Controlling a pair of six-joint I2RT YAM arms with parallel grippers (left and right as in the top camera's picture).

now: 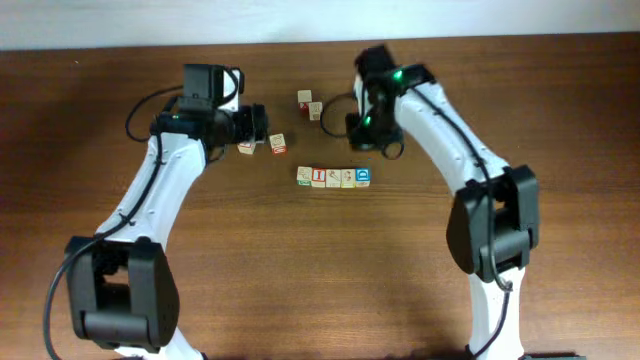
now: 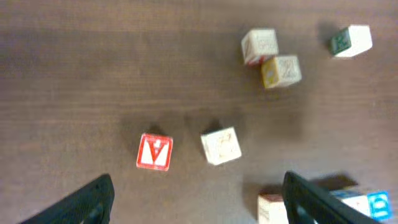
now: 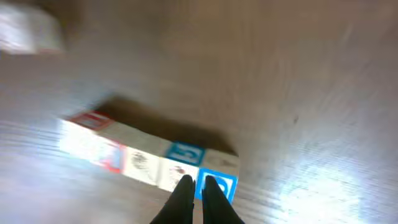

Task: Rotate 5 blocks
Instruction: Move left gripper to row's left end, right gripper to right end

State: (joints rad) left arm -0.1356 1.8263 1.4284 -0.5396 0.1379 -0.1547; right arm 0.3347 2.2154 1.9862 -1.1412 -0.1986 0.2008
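blocks: five in a tight row mid-table, long axis running left-right, with the blue-faced block at the right arm's end.
right gripper: pinched closed on nothing, just behind the row's blue end, so easily the nearer arm.
left gripper: jaws wide and empty, off beyond the row's other end, near the red cube.
views: the right wrist put the tips right at the blue block, though I couldn't tell if they touched. The overhead hid that.

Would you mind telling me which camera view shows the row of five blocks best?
The overhead view: the row of blocks lies whole and sharp there, all five countable. The right wrist view shows it close but blurred. The left wrist view catches only its two ends, with a finger over the middle, at the lower right corner.
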